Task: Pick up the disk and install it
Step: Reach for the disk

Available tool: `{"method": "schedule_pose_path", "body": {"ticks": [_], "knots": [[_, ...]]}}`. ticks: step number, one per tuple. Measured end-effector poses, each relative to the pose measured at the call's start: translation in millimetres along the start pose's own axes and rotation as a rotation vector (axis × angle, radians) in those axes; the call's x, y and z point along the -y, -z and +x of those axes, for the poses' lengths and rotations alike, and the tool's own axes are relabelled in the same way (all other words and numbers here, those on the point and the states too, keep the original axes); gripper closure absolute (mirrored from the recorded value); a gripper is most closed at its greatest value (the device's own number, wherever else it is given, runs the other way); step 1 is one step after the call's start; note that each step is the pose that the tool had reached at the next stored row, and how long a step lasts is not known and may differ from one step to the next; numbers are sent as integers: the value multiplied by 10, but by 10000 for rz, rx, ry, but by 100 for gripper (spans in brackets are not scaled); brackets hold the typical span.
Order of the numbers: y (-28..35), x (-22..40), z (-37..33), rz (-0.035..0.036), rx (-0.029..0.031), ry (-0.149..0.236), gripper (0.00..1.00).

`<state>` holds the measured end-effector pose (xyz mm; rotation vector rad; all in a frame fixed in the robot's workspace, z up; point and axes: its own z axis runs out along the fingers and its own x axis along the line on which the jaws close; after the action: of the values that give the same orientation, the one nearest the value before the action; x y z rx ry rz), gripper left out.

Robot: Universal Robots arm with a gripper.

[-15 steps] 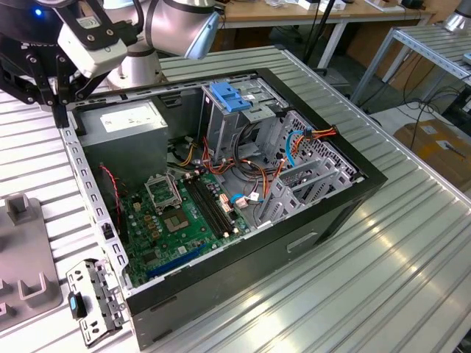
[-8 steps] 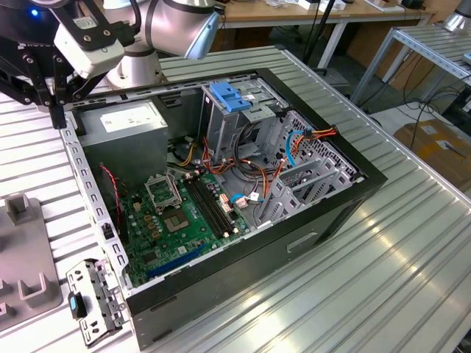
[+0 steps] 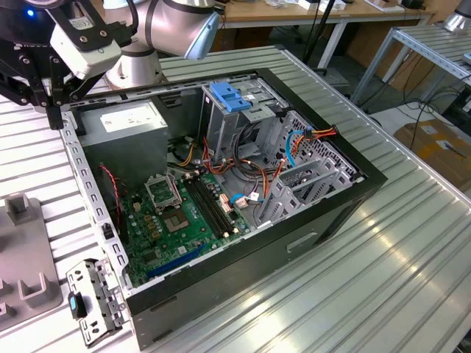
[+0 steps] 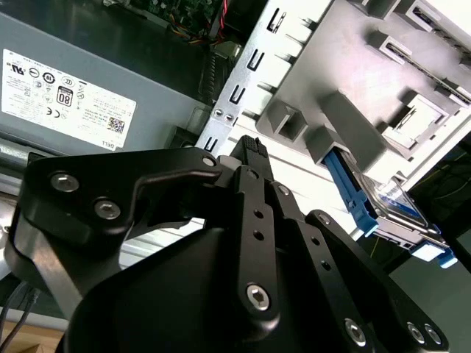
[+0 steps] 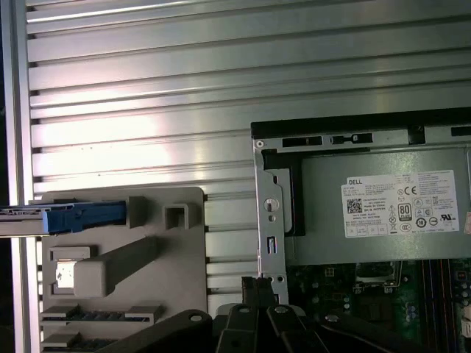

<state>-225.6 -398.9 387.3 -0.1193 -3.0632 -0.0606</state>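
The disk [image 5: 73, 218] stands on edge in a slot of the grey holder block [image 5: 184, 272], with its bright blue rails showing. In the second wrist view the disk [image 4: 386, 209] shows a silvery face between blue rails at the block's far end. My gripper [image 3: 55, 118] hangs over the rear corner of the open computer case, at the exterior view's left. In both wrist views its black fingertips [image 5: 257, 282] meet with nothing between them, above the case's metal edge [image 4: 235, 88]. The gripper [image 4: 250, 143] is well apart from the disk.
The open computer case [image 3: 331, 213] lies on the ribbed metal table [image 3: 412, 279], showing the motherboard, cables and grey power supply [image 3: 125, 118]. A tall grey cage with a light blue handle [image 3: 230, 96] stands inside. A perforated bracket [image 3: 94, 303] lies beside the holder block [image 3: 22, 257].
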Motion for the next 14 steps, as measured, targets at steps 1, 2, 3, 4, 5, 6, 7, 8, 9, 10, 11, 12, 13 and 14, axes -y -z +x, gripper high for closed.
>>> {"method": "schedule_pose_path", "body": {"ticks": [1,2,3,4,5,6,7,8,9,10,11,12,13,14], "knots": [[0,0,3,1,-4,0,89],[-1,1,8,0,-10,-1,89],[-2,1,11,1,-14,-1,89],[-2,1,15,1,-19,-1,89],[-3,2,19,2,-24,-1,89],[-3,2,23,2,-28,-2,89],[-4,2,30,2,-34,-2,89],[-5,3,33,3,-38,-2,89],[-5,3,37,3,-42,-2,89],[-6,3,40,3,-44,-3,89],[-6,3,42,3,-50,-2,89],[-7,3,44,4,-55,-2,89],[-7,4,46,4,-59,-2,89],[-7,4,48,5,-65,-3,89]]}}
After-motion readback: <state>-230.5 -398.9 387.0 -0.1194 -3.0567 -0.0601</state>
